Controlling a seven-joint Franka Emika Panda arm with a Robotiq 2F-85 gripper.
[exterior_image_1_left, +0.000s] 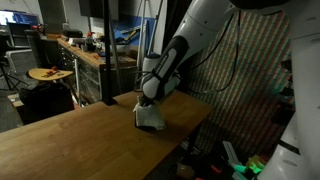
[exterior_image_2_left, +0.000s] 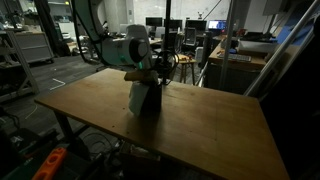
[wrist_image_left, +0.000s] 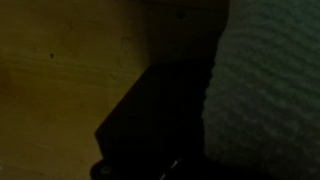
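A grey cloth (exterior_image_1_left: 150, 120) is pinched at its top by the pressed-together hand (exterior_image_1_left: 146, 101). It's hung below the hand, with its bottom edge just over the wooden counter (exterior_image_1_left: 70, 140).

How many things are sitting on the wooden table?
1. A box stands on the table, right under the arm. Something small could hide behind it.

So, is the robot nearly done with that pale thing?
Done: the end effector is down on the cloth. In hand: its jaws look shut on the cloth's top. Left: the cloth is still held over the wooden table, so it is probably yet to be let go.
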